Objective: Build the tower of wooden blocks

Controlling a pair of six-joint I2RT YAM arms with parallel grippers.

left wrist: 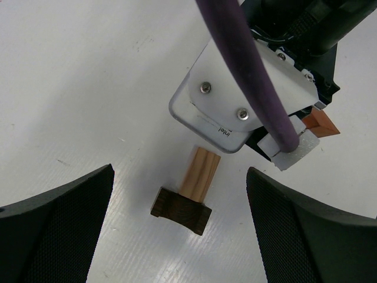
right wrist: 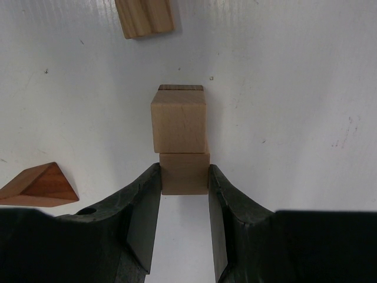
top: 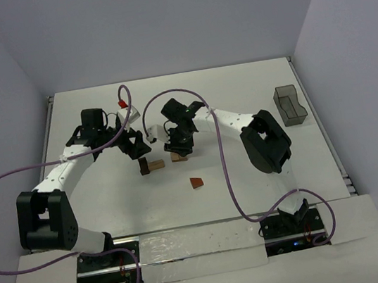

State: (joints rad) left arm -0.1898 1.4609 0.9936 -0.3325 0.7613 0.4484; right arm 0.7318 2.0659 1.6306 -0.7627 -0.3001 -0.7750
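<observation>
Though the table point(top: 239, 98) is broad, both claws crowd just beyond the red wedge point(top: 196, 182). Right claw point(right wrist: 184, 184): clamped on a tan block point(right wrist: 184, 168), with a second tan block point(right wrist: 178, 127) touching it. This pair looks like the tower's start. Left claw point(left wrist: 179, 177): spread wide, farther left of the wedge, over a loose tan block point(left wrist: 200, 171) and a dark piece point(left wrist: 181, 210). Risk: a crooked release topples the pair, or the neighbouring claw clips it.
</observation>
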